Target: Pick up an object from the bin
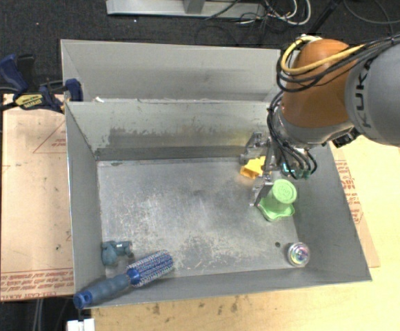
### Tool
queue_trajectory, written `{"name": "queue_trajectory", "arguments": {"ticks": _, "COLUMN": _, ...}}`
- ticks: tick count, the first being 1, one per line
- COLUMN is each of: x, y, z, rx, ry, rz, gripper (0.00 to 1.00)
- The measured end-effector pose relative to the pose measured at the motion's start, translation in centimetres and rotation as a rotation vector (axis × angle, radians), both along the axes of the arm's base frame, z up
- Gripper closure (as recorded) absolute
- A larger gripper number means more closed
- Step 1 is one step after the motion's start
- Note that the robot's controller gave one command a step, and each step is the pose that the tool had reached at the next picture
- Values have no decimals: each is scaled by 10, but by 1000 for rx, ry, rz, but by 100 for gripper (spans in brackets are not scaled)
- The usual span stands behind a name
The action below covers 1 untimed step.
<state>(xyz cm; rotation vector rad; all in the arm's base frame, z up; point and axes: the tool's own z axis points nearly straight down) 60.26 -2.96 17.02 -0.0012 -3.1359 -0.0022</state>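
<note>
Grey bin (186, 212) floor mostly bare | jaws spread apart, low over yellow block (252, 168) | green cup (278, 200) just beside | probably positioned to close on block

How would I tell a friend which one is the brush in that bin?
Look in the grey metal bin, at the corner in the view's lower left. The blue brush lies along the front wall. Unlike the stubby grey-blue piece beside it, it is long, with a bristly head.

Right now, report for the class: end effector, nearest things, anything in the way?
End effector down at right side of bin, over yellow block and green cup. The two lie close, could interfere. Brush far off, front left.
</note>
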Motion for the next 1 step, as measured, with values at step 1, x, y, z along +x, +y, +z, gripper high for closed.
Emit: {"name": "queue_trajectory", "arguments": {"ticks": 1, "x": 24, "y": 44, "z": 11, "rx": 1, "ry": -11, "rz": 172, "gripper": 0}}
